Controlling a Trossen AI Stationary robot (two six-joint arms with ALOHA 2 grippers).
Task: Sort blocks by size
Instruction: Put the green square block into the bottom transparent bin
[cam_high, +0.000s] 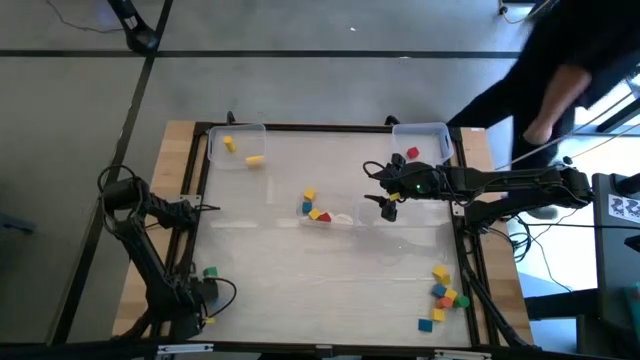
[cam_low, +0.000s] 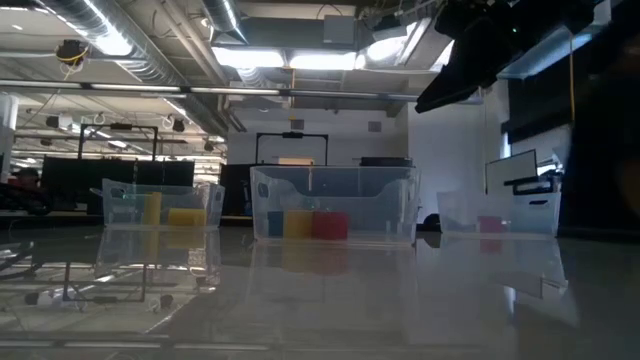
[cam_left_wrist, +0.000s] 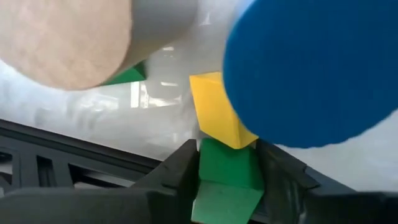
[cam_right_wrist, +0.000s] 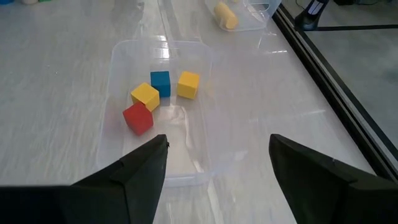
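Blocks, near edge first: loose cluster at the near-right corner (cam_high: 445, 296), roughly six, unsorted. Left gripper (cam_left_wrist: 227, 163) parked near-left, jaws clenched on a green block (cam_left_wrist: 227, 167). Mid-table clear bin (cam_right_wrist: 124, 56) holds four: red (cam_right_wrist: 137, 117), two yellow, one blue. Right gripper (cam_right_wrist: 217, 162) hangs to the right of it, jaws released, empty, probably after a drop. Far bins: left (cam_high: 237, 130) two yellow, right (cam_high: 423, 128) one red.

Pale glossy table (cam_high: 300, 290), dark-framed. Clear bins sat at eleven o'clock (cam_high: 236, 146), one o'clock (cam_high: 424, 140) and centre (cam_high: 325, 210). Loose blocks (cam_high: 443, 294) lay at five o'clock; several more at eight.
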